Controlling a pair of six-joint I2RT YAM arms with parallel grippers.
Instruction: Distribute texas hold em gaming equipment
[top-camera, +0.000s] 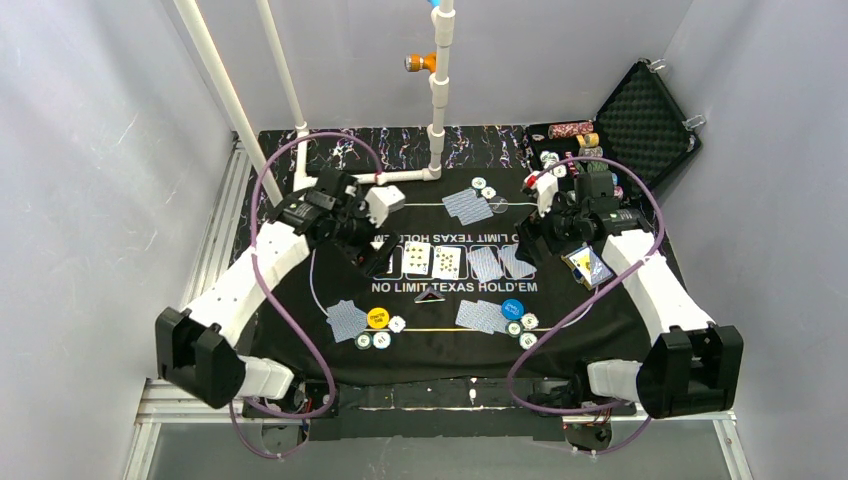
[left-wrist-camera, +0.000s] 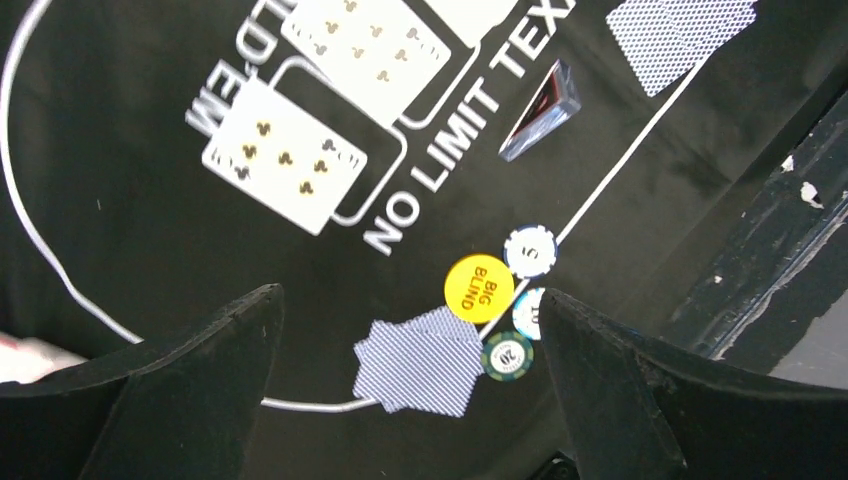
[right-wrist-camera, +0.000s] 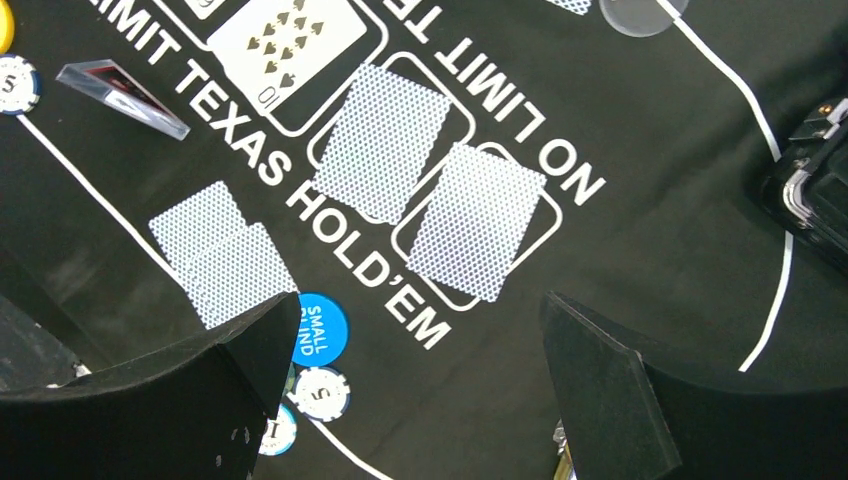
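Left gripper (left-wrist-camera: 410, 298) and right gripper (right-wrist-camera: 420, 300) hang wide open, empty; better rise straight up, not disturbing the cards (left-wrist-camera: 285, 155).

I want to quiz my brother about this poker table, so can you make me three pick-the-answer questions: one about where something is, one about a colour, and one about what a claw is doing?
1. Where is the yellow disc? A held in the air; B beside two face-down cards; C standing on its edge.
2. What colour is the SMALL BLIND disc? A red; B green; C blue.
3. How is the left claw? A open and empty; B shut on a card; C shut on a chip.
Answers: 1 B, it lies flat right by those cards. 2 C, the lettering sits on blue. 3 A, its fingers stand wide apart with nothing between.
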